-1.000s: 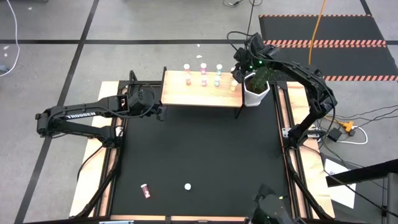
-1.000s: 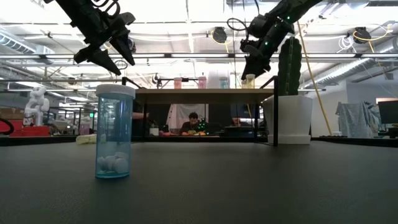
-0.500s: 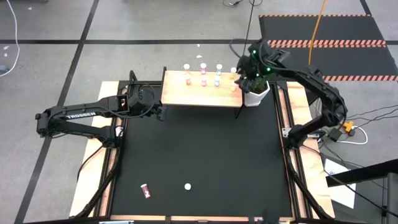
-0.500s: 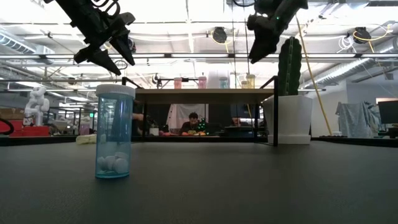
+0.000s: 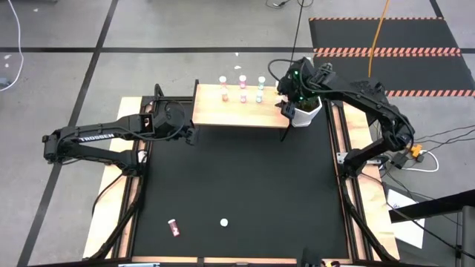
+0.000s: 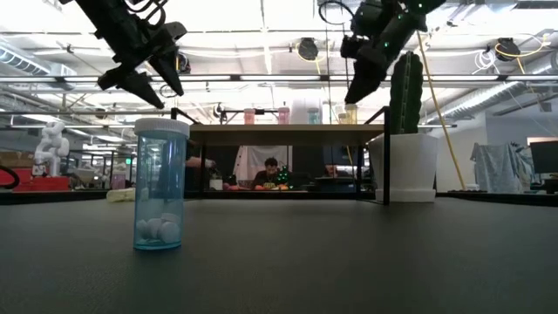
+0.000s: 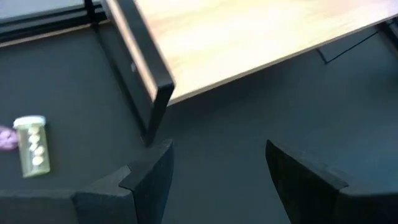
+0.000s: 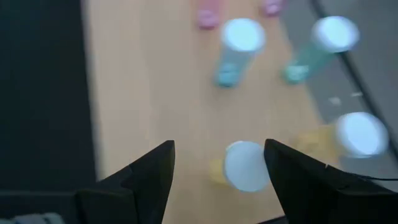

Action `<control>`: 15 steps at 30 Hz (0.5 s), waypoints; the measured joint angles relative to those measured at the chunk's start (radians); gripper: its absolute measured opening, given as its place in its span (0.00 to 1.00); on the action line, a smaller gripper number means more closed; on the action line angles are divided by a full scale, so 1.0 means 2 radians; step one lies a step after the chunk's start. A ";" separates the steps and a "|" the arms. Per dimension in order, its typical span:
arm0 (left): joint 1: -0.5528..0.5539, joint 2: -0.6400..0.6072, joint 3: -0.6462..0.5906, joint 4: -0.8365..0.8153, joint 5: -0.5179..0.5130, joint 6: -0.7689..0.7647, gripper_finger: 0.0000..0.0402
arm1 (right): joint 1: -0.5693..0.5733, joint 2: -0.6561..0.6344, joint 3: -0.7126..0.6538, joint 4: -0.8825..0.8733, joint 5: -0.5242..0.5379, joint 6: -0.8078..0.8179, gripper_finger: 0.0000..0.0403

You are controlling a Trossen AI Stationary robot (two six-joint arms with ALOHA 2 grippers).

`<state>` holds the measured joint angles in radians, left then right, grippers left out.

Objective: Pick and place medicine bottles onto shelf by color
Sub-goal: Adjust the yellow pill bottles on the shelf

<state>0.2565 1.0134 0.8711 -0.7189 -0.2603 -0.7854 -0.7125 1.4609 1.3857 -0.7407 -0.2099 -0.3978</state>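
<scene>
Dark plastic fingers of the right gripper [image 8: 217,180] stand apart and empty, hanging over the right end of the small light-wood shelf on thin black legs [image 5: 223,115], with a tiny yellow-bodied, white-capped medicine bottle [image 8: 241,167] upright on the board directly between and below them. Just beyond it stand two teal bottles [image 8: 235,53] and, at the shelf's edge, another yellow one [image 8: 351,138]; pink ones sit farther along. Next to the shelf's right end is the white pot with the green cactus [image 6: 403,157]. Over on the other side, the left gripper [image 7: 214,180] waits near the shelf's left end, fingers parted, nothing between them. Out on the black mat, a pink bottle [image 5: 174,228] lies on its side and a clear blue, white-capped bottle [image 6: 159,185] stands upright. These look light, rigid and smooth-walled, likely to tip or skid; squeezing the body just under the cap seems safest.
</scene>
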 joint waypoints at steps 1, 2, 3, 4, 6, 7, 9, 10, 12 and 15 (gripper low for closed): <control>0.000 0.000 0.000 -0.005 0.003 -0.003 0.63 | -0.001 0.000 -0.006 0.010 0.008 -0.004 0.61; 0.000 0.000 0.000 -0.010 0.006 -0.006 0.63 | -0.001 -0.001 -0.013 0.015 0.016 -0.006 0.61; 0.000 0.000 0.000 -0.014 0.011 -0.006 0.63 | -0.001 0.000 -0.018 0.016 0.024 -0.006 0.60; 0.000 0.000 0.000 -0.018 0.013 -0.007 0.63 | -0.001 0.001 -0.020 0.019 0.029 -0.006 0.60; -0.001 0.000 0.000 -0.019 0.017 -0.009 0.63 | -0.001 0.001 -0.021 0.025 0.028 -0.006 0.59; -0.001 0.000 0.000 -0.019 0.017 -0.010 0.63 | -0.001 -0.001 -0.021 0.027 0.027 -0.006 0.59; -0.001 0.000 0.000 -0.019 0.017 -0.011 0.63 | -0.001 -0.001 -0.021 0.035 0.027 -0.006 0.58; -0.001 0.000 0.000 -0.019 0.017 -0.011 0.63 | -0.001 0.000 -0.021 0.036 0.027 -0.005 0.58; -0.002 0.000 0.000 -0.019 0.017 -0.011 0.63 | -0.001 0.000 -0.021 0.035 0.027 -0.005 0.58; -0.002 0.000 0.000 -0.019 0.018 -0.011 0.63 | -0.001 0.000 -0.021 0.022 0.026 0.013 0.57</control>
<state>0.2527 1.0134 0.8711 -0.7563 -0.2253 -0.8074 -0.7136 1.4602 1.3437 -0.6959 -0.1574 -0.3726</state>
